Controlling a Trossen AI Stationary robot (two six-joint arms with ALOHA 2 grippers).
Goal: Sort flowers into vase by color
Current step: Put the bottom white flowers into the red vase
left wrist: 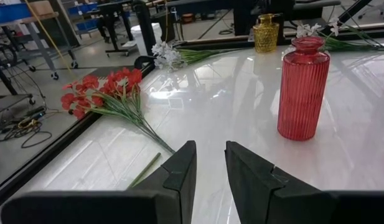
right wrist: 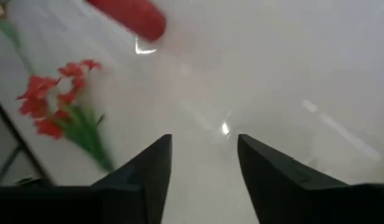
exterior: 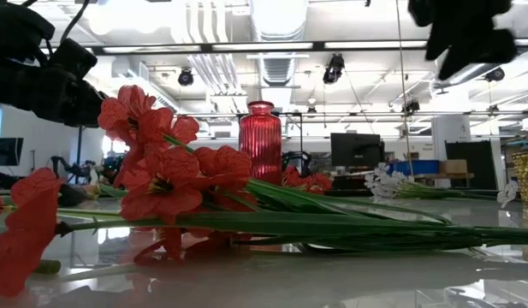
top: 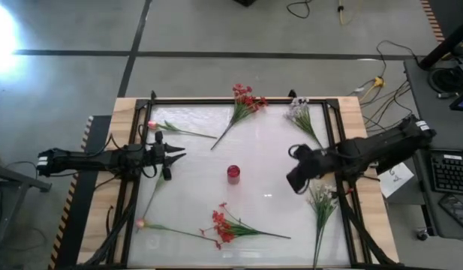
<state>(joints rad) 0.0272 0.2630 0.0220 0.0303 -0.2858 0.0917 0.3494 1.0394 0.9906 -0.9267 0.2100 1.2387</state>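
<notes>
**Flowers lying flat around an upright vase**

Red spray (top: 227, 226) nearest the front edge, stalk running right, blossoms left. Red vase (top: 233, 174) upright at mid-table. Far red spray (top: 243, 104) points its blossoms toward the back — only the left wrist and low views show a gold vase (left wrist: 266, 32). Left gripper (top: 173, 157) narrowly parted, right gripper (top: 295, 178) wider; both empty.

Bright ceiling lights glare off the glossy white table (top: 269, 150); the right wrist view is motion-blurred.
</notes>
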